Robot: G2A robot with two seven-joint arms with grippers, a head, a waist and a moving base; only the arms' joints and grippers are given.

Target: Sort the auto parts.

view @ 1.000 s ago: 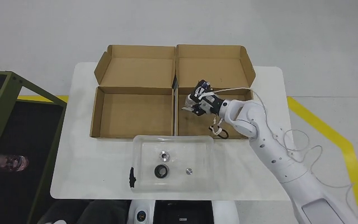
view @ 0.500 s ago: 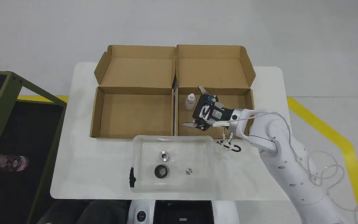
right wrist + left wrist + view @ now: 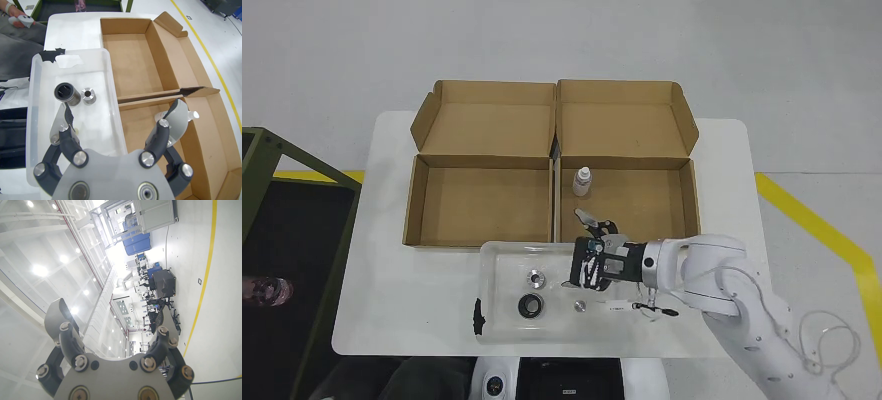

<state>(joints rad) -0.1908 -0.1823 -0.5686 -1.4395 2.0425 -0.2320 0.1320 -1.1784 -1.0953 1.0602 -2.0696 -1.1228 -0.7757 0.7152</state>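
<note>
Since a second ago right hand (image 3: 579, 250) has swung off the right box (image 3: 662, 215), leaving the white bottle (image 3: 583, 180) in it, beyond the clear bin (image 3: 487, 262).

Top view: right hand sits over the bin's far wall. Black bearing (image 3: 531, 305), silver bushing (image 3: 534, 278) and small disc (image 3: 580, 306) lie inside the bin, on the worktop (image 3: 372, 300).

Left wrist view: left hand (image 3: 111, 308) spread wide, empty, aimed at the hall.

Right wrist view: right hand spread wide, empty, one finger (image 3: 65, 115) high above the bin, the other outside its wall.

Looks like the fetch step. Next move likely needs centring over one part, lowering, closing.
</note>
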